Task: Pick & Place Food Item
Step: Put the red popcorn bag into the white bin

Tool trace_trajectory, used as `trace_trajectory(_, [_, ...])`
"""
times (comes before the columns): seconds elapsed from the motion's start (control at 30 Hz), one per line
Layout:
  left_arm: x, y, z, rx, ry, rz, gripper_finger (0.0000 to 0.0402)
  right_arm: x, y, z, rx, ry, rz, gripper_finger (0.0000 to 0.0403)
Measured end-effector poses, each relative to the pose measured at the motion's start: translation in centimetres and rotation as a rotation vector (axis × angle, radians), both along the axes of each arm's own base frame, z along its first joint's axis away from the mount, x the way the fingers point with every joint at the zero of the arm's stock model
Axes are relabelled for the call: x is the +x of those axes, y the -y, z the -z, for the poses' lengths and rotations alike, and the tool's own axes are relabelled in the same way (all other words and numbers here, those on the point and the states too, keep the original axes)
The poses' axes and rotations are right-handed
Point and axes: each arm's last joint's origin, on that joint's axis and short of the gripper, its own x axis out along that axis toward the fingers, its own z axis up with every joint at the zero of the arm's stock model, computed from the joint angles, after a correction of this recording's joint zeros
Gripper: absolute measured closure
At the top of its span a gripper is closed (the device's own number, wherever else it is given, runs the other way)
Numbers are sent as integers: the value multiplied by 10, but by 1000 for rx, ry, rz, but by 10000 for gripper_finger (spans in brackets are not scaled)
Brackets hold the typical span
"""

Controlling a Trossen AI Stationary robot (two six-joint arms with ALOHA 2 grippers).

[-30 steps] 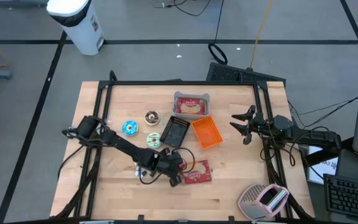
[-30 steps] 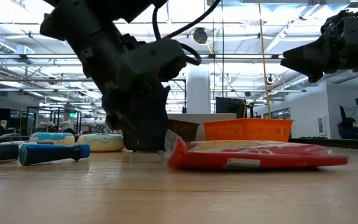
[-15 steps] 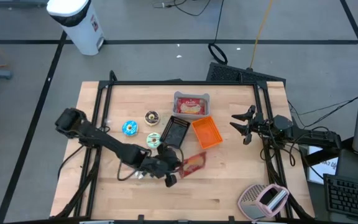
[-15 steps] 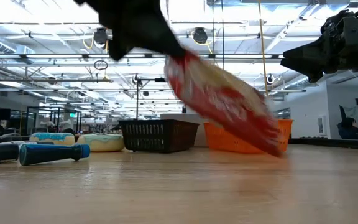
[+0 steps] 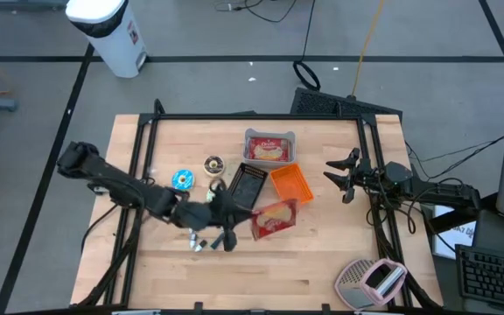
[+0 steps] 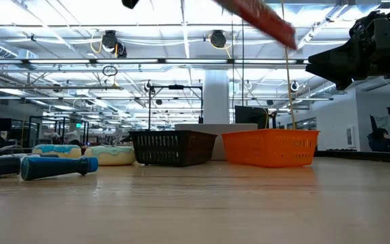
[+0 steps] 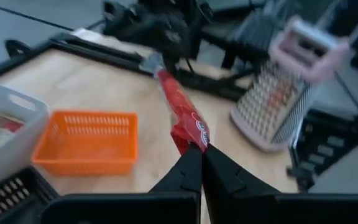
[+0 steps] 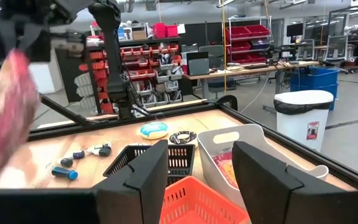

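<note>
Red snack packet (image 5: 273, 218) is up off the table, pinched at one end by the left gripper (image 5: 245, 216), fingers fully closed on its edge; in the left wrist view the packet (image 7: 182, 115) runs lengthwise straight away from the fingertips (image 7: 199, 163), edge-on, long axis in line with the gripper. From above, its free end points toward the orange basket (image 5: 290, 186), hanging just beside the basket's near corner and next to the black basket (image 5: 247, 185). Low view only catches the packet's lower end (image 6: 263, 17) at the top of frame, slanting down to the right, well clear of the table (image 6: 195, 203). A second ago the packet lay flat on the wood with the gripper down on it; half a second ago it was tilted and partly raised; now it is higher and shifted toward the baskets. Right gripper (image 5: 344, 178) sits parked at the table's right edge, unchanged, jaws partway apart with nothing between them (image 8: 194, 171). White tray (image 5: 269, 146), the donuts (image 5: 183, 180) and the markers (image 6: 58, 167) are where they were.
</note>
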Motion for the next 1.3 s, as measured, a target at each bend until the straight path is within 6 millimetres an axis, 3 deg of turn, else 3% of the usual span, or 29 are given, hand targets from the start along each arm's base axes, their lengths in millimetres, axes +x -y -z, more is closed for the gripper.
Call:
trace_trajectory(0.23, [-11,-29,-27,-29,77,-46,401,0,0,0,0,0,0,236])
trace_trajectory(0.43, [-7,-60,-33,-38,92,-82,401,0,0,0,0,0,0,236])
trace_trajectory(1.1, [-6,-205,-19,-206,21,-267,402,0,0,0,0,0,0,236])
trace_trajectory(1.3, [-3,-240,2,-274,-36,-299,402,0,0,0,0,1,0,236])
